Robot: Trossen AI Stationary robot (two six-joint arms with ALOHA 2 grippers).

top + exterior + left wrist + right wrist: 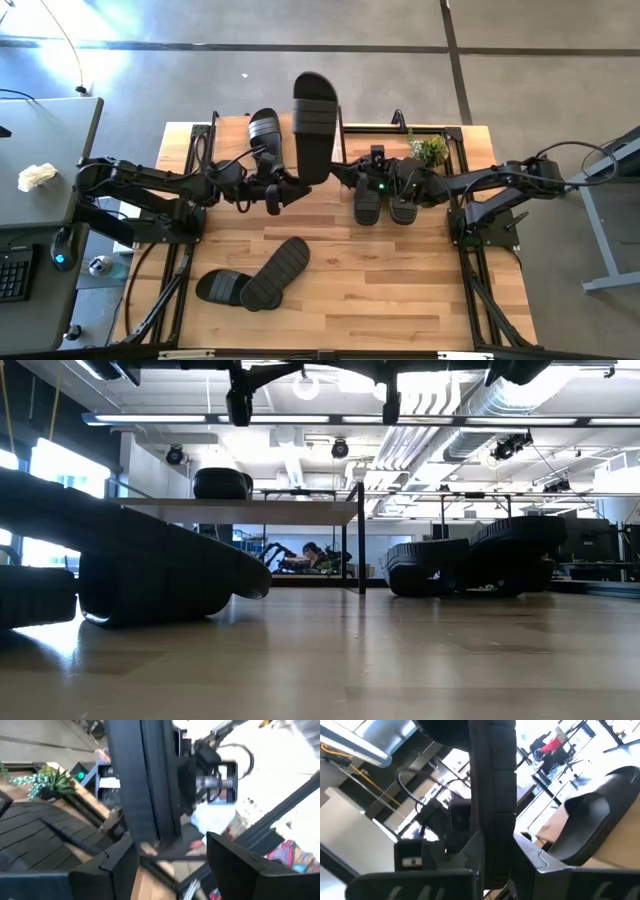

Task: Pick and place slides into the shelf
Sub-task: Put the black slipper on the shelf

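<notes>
Handing a slide over above the shelf

Our right gripper (pixel 340 172) clamps the raised slide (pixel 314 125) while our left gripper (pixel 283 192) stands open beside it; we judge a loose one-sided pinch could let it tip off the shelf (pixel 450 133)

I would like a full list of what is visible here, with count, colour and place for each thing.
slides: six, black; one upright between the tools, one on the shelf, two on the table, two near its front
shelf: one, light wood, table's back
plant: one, green, back right
left tool: open, beside the upright slide
right tool: shut on it
</notes>
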